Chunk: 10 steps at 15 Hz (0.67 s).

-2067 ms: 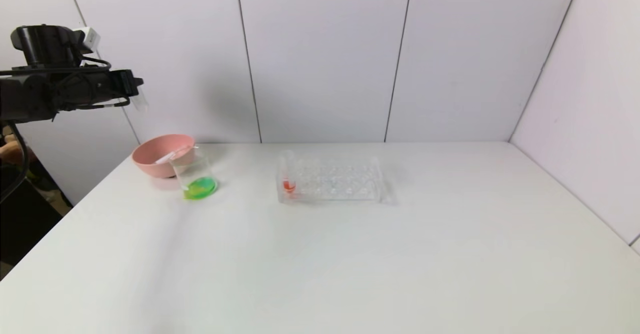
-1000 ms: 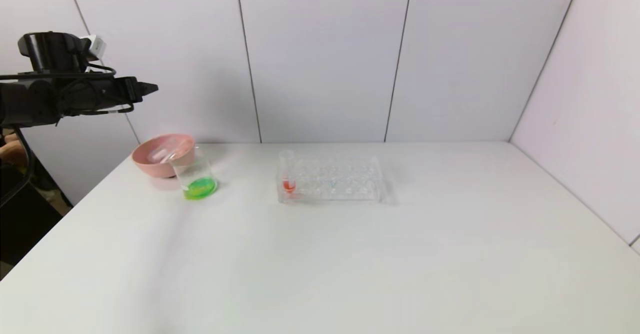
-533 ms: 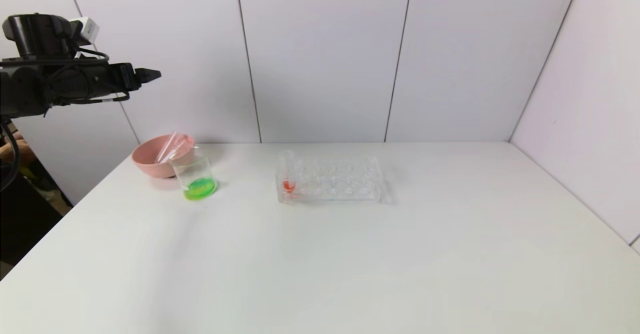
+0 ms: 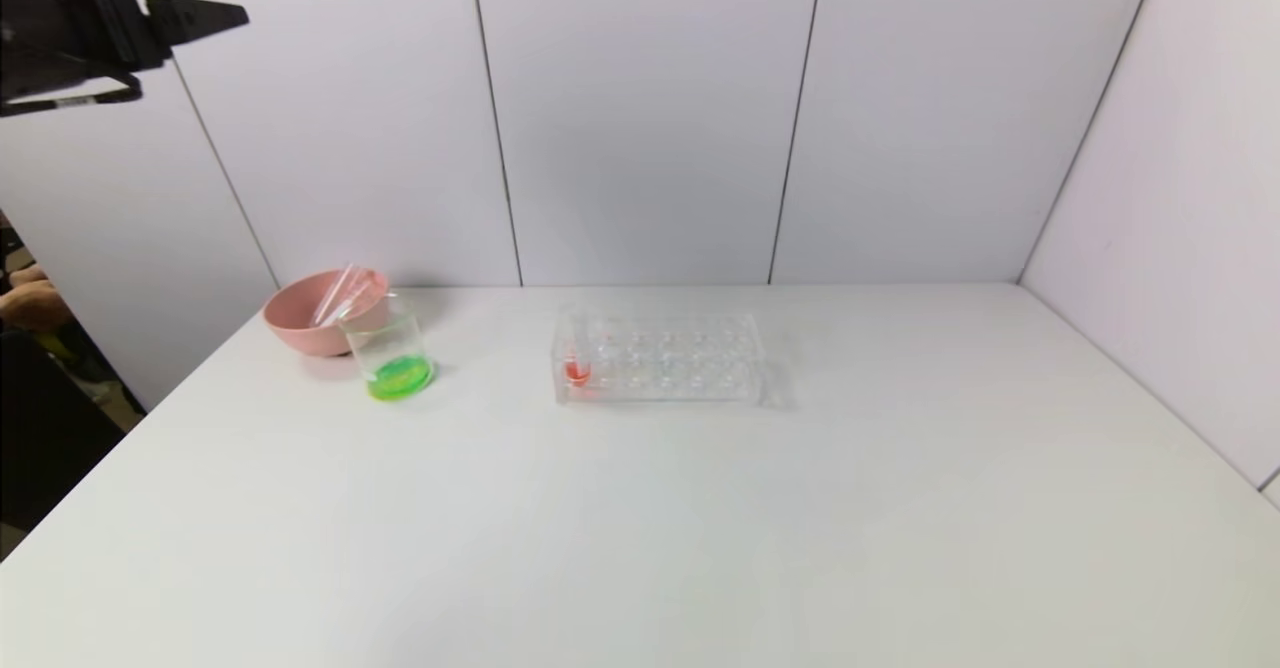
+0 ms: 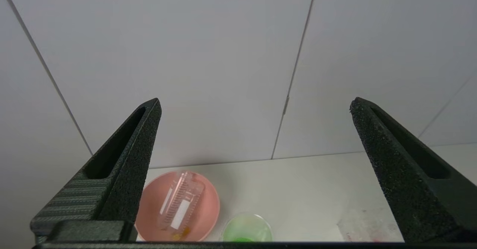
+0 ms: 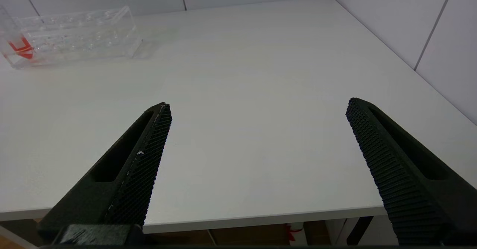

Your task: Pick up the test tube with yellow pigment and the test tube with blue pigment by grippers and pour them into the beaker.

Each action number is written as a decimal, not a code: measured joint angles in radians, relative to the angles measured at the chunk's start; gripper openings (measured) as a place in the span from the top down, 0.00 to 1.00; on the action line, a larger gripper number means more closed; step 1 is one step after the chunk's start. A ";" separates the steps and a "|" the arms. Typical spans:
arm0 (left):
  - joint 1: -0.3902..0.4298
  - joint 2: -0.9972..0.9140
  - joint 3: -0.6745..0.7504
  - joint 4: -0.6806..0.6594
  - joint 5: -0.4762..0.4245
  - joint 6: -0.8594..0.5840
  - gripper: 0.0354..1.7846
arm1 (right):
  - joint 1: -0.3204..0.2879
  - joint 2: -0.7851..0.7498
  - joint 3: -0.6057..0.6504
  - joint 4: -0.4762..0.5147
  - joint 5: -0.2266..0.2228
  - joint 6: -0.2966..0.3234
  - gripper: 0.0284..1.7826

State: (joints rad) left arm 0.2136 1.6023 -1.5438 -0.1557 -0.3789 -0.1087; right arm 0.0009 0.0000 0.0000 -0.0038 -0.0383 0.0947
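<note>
Risen since the earlier frame: left claw [image 4: 205, 16] now high at the head view's upper left corner, well above and in front of the pink bowl [image 4: 300, 326], where half a second ago it hung lower and nearer the bowl. Fingers spread wide in the left wrist view [image 5: 255, 109], nothing between them. Lying in the pink bowl [image 5: 149, 211], two clear tubes [image 4: 340, 295] leaning on its rim, seen from the wrist as clear graduated tubes [image 5: 180, 200]; a little yellow but no blue liquid to be made out in them. Just beside the bowl, on the side toward the rack, the beaker [image 4: 390, 348], upright on the white table [image 4: 700, 528], with bright green liquid pooled at its base; seen from above as a green round [image 5: 246, 230]. Well apart from the bowl, near the table's middle, a clear tube rack [image 4: 680, 358] with one red-tipped tube [image 4: 575, 353] standing in the end nearest the beaker. Right claw [image 6: 257, 107] out of the head view, low over the table's near edge far from the bowl, fingers wide apart and holding nothing; rack [image 6: 74, 32] and red tube [image 6: 18, 44] visible beyond it. Bare table between rack and right claw, nothing in the way.
</note>
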 joint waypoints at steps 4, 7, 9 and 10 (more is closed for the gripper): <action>-0.010 -0.354 0.190 0.012 -0.094 -0.069 0.01 | 0.000 0.000 0.000 0.000 0.000 0.000 0.04; -0.030 -0.617 0.246 0.117 -0.218 -0.115 0.01 | 0.000 0.000 0.000 0.000 0.000 0.000 0.04; -0.040 -0.790 0.258 0.268 -0.262 -0.129 0.01 | 0.000 0.000 0.000 0.000 0.000 0.000 0.04; -0.047 -0.870 0.261 0.362 -0.268 -0.134 0.01 | 0.000 0.000 0.000 0.000 0.000 0.000 0.04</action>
State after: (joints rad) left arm 0.1664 0.7326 -1.2830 0.2062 -0.6470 -0.2430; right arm 0.0004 0.0000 0.0000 -0.0043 -0.0379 0.0947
